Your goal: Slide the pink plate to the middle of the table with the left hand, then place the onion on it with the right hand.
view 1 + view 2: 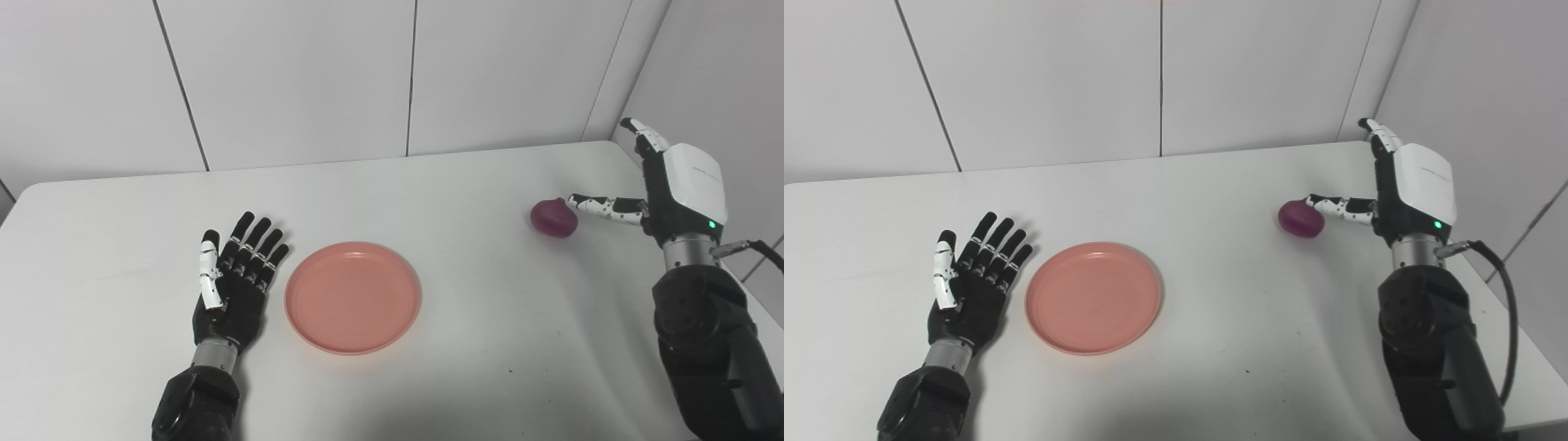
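While our left hand [231, 288] lies flat on the table [122, 245] with fingers spread and holding nothing, the pink plate [353, 297] sits just beside it to the right, near the table's middle, apart from the fingertips. Farther back on the right, the purple onion [554, 217] rests on the table. Our right hand [674, 184] stands upright beside it, fingers apart, thumb reaching to the onion's side.

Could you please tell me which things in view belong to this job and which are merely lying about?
Belonging to the job:
- round pink plastic plate
- dark purple onion
- left hand, open, beside the plate
- right hand, open, thumb at the onion

Lying about:
- nothing loose; only the white table bearing everything
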Robot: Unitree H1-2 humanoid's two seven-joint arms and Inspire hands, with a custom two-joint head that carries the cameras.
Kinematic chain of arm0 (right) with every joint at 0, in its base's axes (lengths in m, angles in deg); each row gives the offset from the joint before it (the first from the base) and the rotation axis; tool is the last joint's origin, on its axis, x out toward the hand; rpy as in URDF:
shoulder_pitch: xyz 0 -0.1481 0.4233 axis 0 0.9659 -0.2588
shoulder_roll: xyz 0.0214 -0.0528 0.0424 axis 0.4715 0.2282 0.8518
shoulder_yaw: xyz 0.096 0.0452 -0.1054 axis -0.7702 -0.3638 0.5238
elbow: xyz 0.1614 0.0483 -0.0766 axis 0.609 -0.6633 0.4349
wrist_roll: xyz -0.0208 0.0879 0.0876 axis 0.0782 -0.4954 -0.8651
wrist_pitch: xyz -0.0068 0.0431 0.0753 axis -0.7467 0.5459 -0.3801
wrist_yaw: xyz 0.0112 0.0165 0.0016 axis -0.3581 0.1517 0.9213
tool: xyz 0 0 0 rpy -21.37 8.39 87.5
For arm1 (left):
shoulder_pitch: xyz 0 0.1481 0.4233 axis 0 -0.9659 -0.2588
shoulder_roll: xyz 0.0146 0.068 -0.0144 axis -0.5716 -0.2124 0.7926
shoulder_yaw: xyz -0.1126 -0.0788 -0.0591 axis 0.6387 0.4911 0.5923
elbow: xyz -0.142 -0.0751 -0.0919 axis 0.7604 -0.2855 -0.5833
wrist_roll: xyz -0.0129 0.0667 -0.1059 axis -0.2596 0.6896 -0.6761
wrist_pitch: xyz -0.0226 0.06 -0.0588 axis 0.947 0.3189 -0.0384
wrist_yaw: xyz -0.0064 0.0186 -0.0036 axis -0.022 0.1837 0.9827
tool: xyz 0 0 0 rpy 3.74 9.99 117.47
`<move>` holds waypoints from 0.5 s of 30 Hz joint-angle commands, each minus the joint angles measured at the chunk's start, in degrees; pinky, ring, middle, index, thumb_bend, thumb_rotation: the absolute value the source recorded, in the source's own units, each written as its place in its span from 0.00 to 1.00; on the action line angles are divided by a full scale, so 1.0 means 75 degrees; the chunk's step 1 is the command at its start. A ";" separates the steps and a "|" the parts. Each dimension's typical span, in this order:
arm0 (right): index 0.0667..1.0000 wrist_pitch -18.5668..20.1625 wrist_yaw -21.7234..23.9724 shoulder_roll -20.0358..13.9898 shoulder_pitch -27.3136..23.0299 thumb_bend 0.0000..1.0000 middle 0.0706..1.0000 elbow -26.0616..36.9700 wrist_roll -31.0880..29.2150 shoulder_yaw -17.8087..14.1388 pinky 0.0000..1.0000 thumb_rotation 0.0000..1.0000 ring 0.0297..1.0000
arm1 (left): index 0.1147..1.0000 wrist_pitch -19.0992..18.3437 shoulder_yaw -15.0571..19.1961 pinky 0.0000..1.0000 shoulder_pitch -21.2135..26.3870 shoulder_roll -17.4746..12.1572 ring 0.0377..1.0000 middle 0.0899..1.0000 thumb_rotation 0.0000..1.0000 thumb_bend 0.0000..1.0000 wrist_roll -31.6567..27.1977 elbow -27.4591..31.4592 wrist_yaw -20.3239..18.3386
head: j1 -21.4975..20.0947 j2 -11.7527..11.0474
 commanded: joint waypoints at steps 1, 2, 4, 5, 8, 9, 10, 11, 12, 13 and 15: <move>0.87 0.0034 0.0148 -0.0156 -0.0357 0.94 0.86 0.0000 0.0250 -0.0107 0.59 0.37 0.77 | 0.86 -0.0112 0.0081 0.88 -0.0055 -0.0020 0.87 0.87 1.00 0.39 0.0042 -0.0156 0.0202 | 0.0011 0.0009; 0.87 0.0036 0.0260 -0.0132 -0.0383 0.94 0.87 -0.0059 0.0287 -0.0119 0.61 0.38 0.78 | 0.85 -0.0118 0.0081 0.87 -0.0060 -0.0019 0.86 0.86 1.00 0.39 0.0046 -0.0149 0.0208 | 0.0026 0.0009; 0.88 0.0037 0.0405 -0.0099 -0.0424 0.94 0.87 -0.0149 0.0325 -0.0127 0.62 0.39 0.79 | 0.85 -0.0124 0.0092 0.87 -0.0065 -0.0014 0.86 0.86 1.00 0.39 0.0024 -0.0146 0.0194 | 0.0044 0.0010; 0.88 0.0036 0.0443 -0.0094 -0.0437 0.95 0.87 -0.0181 0.0329 -0.0124 0.63 0.39 0.79 | 0.85 -0.0124 0.0099 0.88 -0.0067 -0.0012 0.86 0.87 1.00 0.39 0.0003 -0.0148 0.0178 | 0.0044 0.0009; 0.88 0.0036 0.0593 -0.0018 -0.0536 0.96 0.87 -0.0448 0.0435 -0.0080 0.63 0.43 0.80 | 0.85 -0.0108 0.0098 0.88 -0.0073 -0.0015 0.86 0.87 1.00 0.39 0.0021 -0.0149 0.0196 | 0.0046 0.0011; 0.88 0.0035 0.0598 -0.0004 -0.0561 0.97 0.87 -0.0522 0.0446 -0.0059 0.62 0.44 0.79 | 0.85 -0.0101 0.0093 0.87 -0.0074 -0.0017 0.86 0.87 1.00 0.39 0.0029 -0.0149 0.0204 | 0.0046 0.0011; 0.88 0.0030 0.0571 -0.0012 -0.0580 0.98 0.87 -0.0592 0.0439 -0.0019 0.61 0.46 0.78 | 0.85 -0.0095 0.0089 0.87 -0.0077 -0.0017 0.86 0.87 1.00 0.39 0.0034 -0.0145 0.0208 | 0.0069 0.0021; 0.88 0.0027 0.0545 -0.0010 -0.0603 0.98 0.87 -0.0679 0.0439 0.0015 0.61 0.46 0.78 | 0.85 -0.0094 0.0088 0.87 -0.0083 -0.0019 0.86 0.86 1.00 0.39 0.0023 -0.0142 0.0198 | 0.0093 0.0034; 0.88 0.0017 0.0494 0.0003 -0.0626 0.99 0.86 -0.0766 0.0423 0.0057 0.61 0.47 0.78 | 0.85 -0.0107 0.0088 0.87 -0.0089 -0.0022 0.86 0.87 1.00 0.39 0.0011 -0.0134 0.0190 | 0.0093 0.0034; 0.88 0.0014 0.0462 0.0043 -0.0656 1.00 0.86 -0.0843 0.0410 0.0105 0.61 0.48 0.77 | 0.85 -0.0119 0.0088 0.88 -0.0097 -0.0032 0.86 0.87 1.00 0.39 -0.0020 -0.0132 0.0156 | 0.0084 0.0037; 0.89 0.0011 0.0432 0.0082 -0.0715 1.00 0.87 -0.0959 0.0414 0.0187 0.63 0.50 0.79 | 0.87 -0.0129 0.0089 0.88 -0.0109 -0.0044 0.87 0.88 1.00 0.39 -0.0050 -0.0126 0.0131 | 0.0069 0.0038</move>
